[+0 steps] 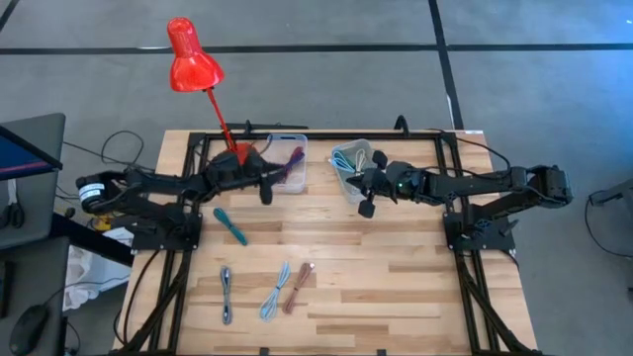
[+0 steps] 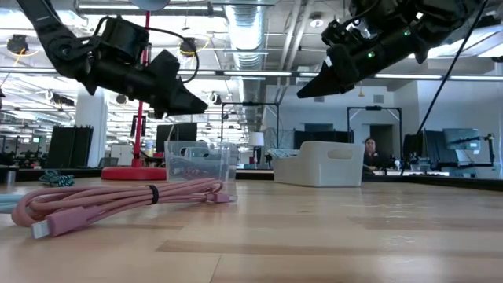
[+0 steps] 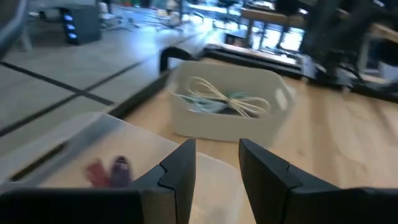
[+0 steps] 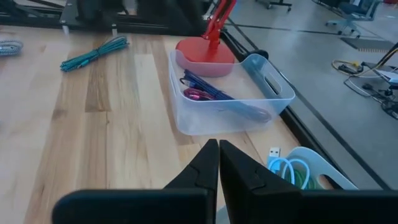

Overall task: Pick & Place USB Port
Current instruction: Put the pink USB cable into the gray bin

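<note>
We count 4 bundled cables on counter [image 1: 396,267]: teal cable [image 1: 230,225], grey cable [image 1: 226,294], blue cable [image 1: 276,292], pink cable [image 1: 299,287].

Left gripper [image 1: 265,188] hovers by clear bin [image 1: 293,164], jaws parted, empty. Right gripper [image 1: 368,201] beside white bin [image 1: 348,168], jaws closed, empty.

We judge cables light, floppy, slippery; grip at tied middle.

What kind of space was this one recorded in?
Most likely a lab or open-plan office workshop: a wooden table on a dark metal frame, exposed ceiling ducts, and rows of desks with monitors behind, where a person sits.
</note>
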Controlling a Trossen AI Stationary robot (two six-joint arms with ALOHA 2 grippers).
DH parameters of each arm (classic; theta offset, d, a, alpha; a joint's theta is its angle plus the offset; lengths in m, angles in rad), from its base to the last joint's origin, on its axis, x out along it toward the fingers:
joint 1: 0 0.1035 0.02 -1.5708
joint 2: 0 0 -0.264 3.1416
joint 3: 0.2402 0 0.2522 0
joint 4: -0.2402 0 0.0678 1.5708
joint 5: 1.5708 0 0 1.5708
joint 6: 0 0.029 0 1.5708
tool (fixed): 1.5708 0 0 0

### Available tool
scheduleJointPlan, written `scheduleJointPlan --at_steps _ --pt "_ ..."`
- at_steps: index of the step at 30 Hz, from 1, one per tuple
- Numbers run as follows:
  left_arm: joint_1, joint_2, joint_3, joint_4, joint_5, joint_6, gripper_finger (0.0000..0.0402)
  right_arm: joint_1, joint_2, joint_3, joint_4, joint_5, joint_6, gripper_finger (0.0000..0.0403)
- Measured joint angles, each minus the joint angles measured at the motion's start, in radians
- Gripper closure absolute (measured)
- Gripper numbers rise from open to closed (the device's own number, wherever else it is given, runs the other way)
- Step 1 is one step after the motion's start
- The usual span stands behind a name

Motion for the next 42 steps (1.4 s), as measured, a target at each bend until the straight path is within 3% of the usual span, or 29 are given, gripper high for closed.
scheduleJointPlan --at_steps 3,10,15,18,31,38,42 --pt "0.038 0.000 0.013 0.001 0.050 -0.014 0.0279 0.000 0.000 0.000 0.000 0.000 0.000 0.0396" --pt "0.012 0.005 0.017 -0.006 0.439 -0.188 0.0279 0.001 0.000 0.000 -0.001 0.000 0.000 0.0396" --pt "-0.111 0.005 0.017 -0.005 0.499 -0.260 0.0279 0.001 0.000 0.000 -0.001 0.000 0.000 0.0396" --pt "-0.195 0.011 0.017 -0.002 0.460 -0.290 0.0279 0.001 0.000 0.000 -0.001 0.000 0.000 0.0396" --pt "-0.500 0.185 0.026 -0.011 0.023 -0.401 0.0279 0.002 0.000 0.000 -0.008 -0.001 0.000 0.0396" --pt "-0.592 0.255 0.106 -0.025 -0.060 -0.403 0.0279 0.002 0.000 0.000 -0.015 -0.001 0.000 0.0396" --pt "-0.627 0.261 0.158 -0.163 -0.105 -0.403 0.0279 0.002 0.000 0.000 -0.018 -0.001 -0.017 0.0396"
